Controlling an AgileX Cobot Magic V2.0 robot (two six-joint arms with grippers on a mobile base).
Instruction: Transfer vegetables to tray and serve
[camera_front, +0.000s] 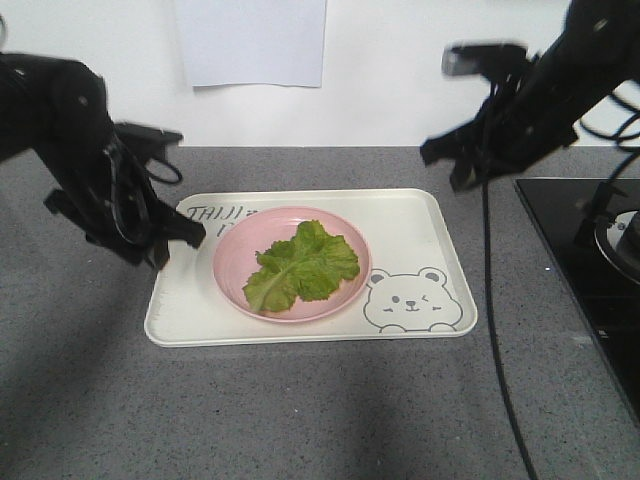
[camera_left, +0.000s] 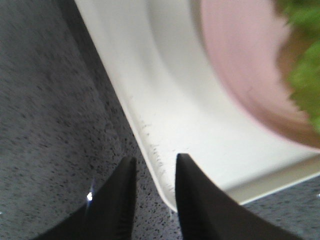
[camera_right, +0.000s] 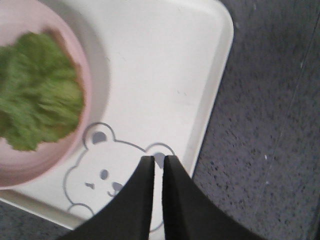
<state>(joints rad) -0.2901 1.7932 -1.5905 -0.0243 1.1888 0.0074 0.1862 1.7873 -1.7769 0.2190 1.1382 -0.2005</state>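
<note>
Vegetables (camera_front: 302, 266): lying on pink plate (camera_front: 232, 280), plate standing on tray (camera_front: 420, 225), tray's long axis 9-to-3 on grey worktop (camera_front: 300, 410). My left end effector (camera_left: 155, 192), narrowly parted, straddles the tray's 9 o'clock rim, nearer. My right end effector (camera_right: 154, 172), almost closed, empty, hovers toward 3 o'clock. Judged: serving done; room ample.

Mock kitchen setup, likely a lab: speckled grey countertop (camera_front: 300, 410), black glass cooktop (camera_front: 580, 260) at the right edge, plain white wall (camera_front: 400, 70) with a taped paper sheet (camera_front: 252, 40).
</note>
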